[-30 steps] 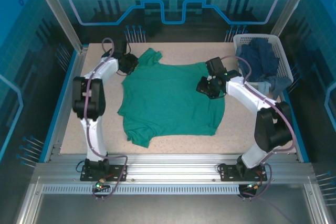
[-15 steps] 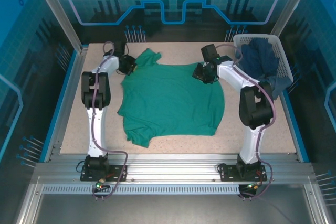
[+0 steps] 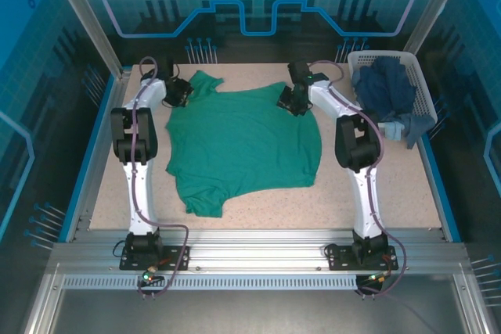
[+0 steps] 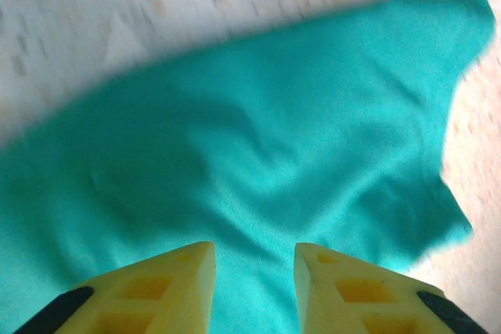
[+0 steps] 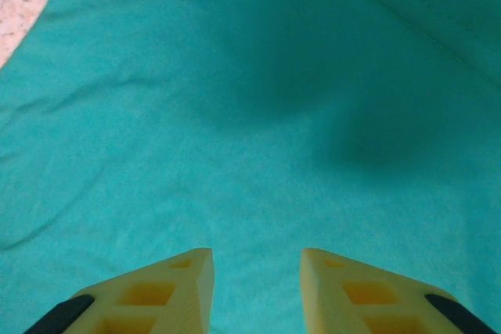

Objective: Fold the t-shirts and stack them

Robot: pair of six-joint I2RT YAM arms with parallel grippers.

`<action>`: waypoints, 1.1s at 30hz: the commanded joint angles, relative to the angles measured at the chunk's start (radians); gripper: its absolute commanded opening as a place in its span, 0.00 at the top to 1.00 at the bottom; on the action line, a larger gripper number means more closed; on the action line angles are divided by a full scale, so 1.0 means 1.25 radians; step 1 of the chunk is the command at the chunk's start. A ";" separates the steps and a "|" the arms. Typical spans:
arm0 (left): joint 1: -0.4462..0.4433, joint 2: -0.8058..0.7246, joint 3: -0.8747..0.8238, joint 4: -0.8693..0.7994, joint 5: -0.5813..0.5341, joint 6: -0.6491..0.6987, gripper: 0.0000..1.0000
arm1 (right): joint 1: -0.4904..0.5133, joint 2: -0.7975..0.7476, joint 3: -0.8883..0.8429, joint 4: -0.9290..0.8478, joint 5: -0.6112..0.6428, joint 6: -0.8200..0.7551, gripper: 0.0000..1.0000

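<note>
A teal-green t-shirt [image 3: 243,142] lies spread flat on the table, one sleeve at the far left corner and its hem toward the right. My left gripper [image 3: 182,93] hovers over that far-left sleeve; in the left wrist view its yellow fingers [image 4: 188,271] stand apart above the cloth [image 4: 258,138], and the left gripper [image 4: 254,248] holds nothing. My right gripper [image 3: 288,102] is over the far end of the shirt's hem. In the right wrist view the right gripper [image 5: 257,254] is open above smooth teal cloth [image 5: 235,115]. Dark navy t-shirts [image 3: 383,87] are heaped in the basket.
The white lattice basket [image 3: 420,76] stands at the far right corner, with navy cloth [image 3: 412,127] hanging over its near side. Bare speckled tabletop [image 3: 376,185] lies right of and in front of the teal shirt. Blue rails edge the table.
The right arm reached farther back and the teal shirt slid left and away from me. The left gripper's jaws came apart off the sleeve; the right gripper moved left along the shirt's far edge.
</note>
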 commanded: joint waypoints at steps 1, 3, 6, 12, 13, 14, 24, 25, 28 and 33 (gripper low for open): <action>-0.039 -0.112 -0.085 -0.073 0.016 -0.001 0.70 | 0.005 0.062 0.061 -0.069 -0.012 0.013 0.66; -0.051 -0.142 -0.162 -0.071 0.028 -0.003 0.73 | 0.001 0.082 0.070 -0.077 -0.017 0.021 0.66; -0.059 -0.155 -0.240 -0.073 0.050 0.000 0.76 | -0.006 0.098 0.069 -0.083 -0.021 0.034 0.66; -0.059 -0.074 -0.220 -0.068 0.086 0.021 0.78 | -0.029 0.124 0.066 -0.098 -0.035 0.069 0.67; -0.059 -0.050 -0.193 -0.066 0.088 0.028 0.78 | -0.034 0.129 0.069 -0.094 -0.043 0.072 0.67; -0.058 -0.028 -0.167 -0.064 0.090 0.032 0.78 | -0.039 0.135 0.074 -0.094 -0.049 0.075 0.67; -0.042 0.125 0.114 -0.060 0.100 0.071 0.73 | -0.070 0.269 0.308 -0.127 -0.139 0.040 0.66; -0.042 0.105 0.115 -0.070 0.087 0.080 0.70 | -0.069 0.268 0.330 -0.129 -0.141 0.022 0.65; -0.047 -0.019 0.043 -0.088 0.019 0.105 0.59 | -0.062 0.211 0.326 -0.110 -0.134 -0.015 0.62; -0.047 -0.293 -0.223 -0.093 -0.093 0.092 0.50 | -0.049 0.027 0.167 -0.064 -0.093 -0.014 0.58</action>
